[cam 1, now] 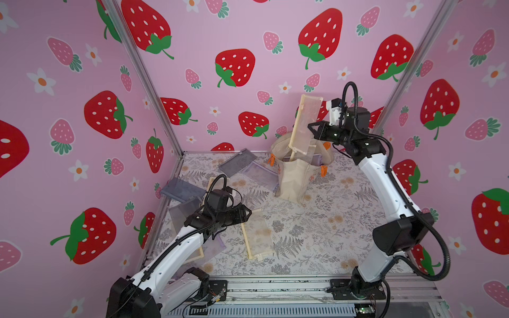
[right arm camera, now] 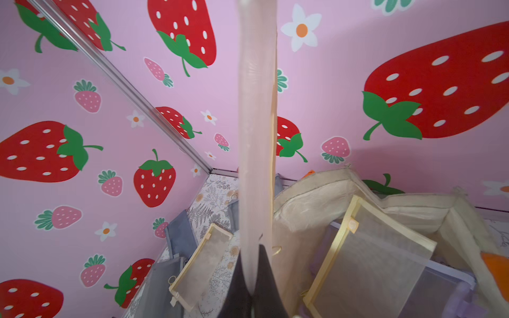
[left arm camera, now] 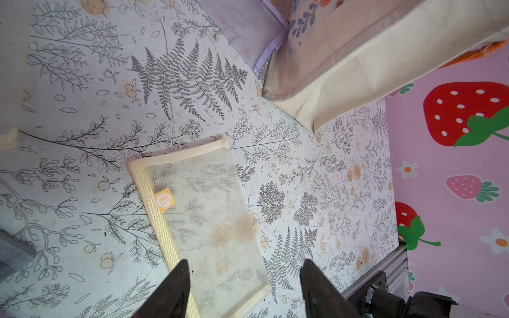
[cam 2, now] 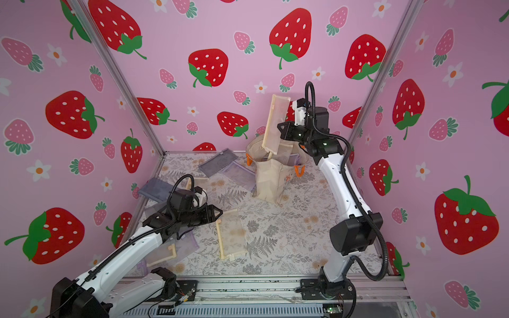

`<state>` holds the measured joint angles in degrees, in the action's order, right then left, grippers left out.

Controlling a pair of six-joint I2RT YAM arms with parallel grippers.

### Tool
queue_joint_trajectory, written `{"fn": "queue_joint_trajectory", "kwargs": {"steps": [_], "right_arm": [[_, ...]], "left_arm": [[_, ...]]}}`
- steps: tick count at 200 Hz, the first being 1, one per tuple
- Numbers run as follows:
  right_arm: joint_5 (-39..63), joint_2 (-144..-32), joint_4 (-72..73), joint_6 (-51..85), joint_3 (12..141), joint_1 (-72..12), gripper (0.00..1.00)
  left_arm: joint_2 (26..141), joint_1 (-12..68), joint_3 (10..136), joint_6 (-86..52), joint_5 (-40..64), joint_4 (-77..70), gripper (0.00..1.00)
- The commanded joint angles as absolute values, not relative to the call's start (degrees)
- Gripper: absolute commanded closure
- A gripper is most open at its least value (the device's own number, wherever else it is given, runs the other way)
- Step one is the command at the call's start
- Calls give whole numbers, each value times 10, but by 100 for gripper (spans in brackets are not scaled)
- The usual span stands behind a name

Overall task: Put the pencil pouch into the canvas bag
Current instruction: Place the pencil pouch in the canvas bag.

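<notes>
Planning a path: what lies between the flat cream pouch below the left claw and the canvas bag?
Only bare table between pouch and bag, shown in the left wrist view.

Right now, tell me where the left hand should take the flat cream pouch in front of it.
Grip the pouch by its trimmed long edge, at the end nearest the left hand. Come from above, tilted, pinching that edge: it lies flat on the table, thin and limp, so the mesh middle would probably just bunch.
</notes>
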<state>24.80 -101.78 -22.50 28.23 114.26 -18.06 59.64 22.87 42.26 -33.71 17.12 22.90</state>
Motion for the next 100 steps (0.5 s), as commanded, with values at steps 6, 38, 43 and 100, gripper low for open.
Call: {"fn": "queue_joint_trajectory", "kwargs": {"steps": [6, 38, 43, 100], "right_arm": [[224, -1060, -251, 264, 1173, -159, 100], [245, -1097, -236, 269, 1147, -154, 100], [250, -1096, -223, 275, 1130, -154, 100], [274, -1061, -110, 328, 961, -155, 100]], "left_arm": [[582, 231, 433, -330, 177, 208, 34], [575, 231, 425, -337, 179, 190, 34], [574, 231, 425, -337, 177, 189, 34], [591, 231, 426, -333, 175, 187, 34]]}}
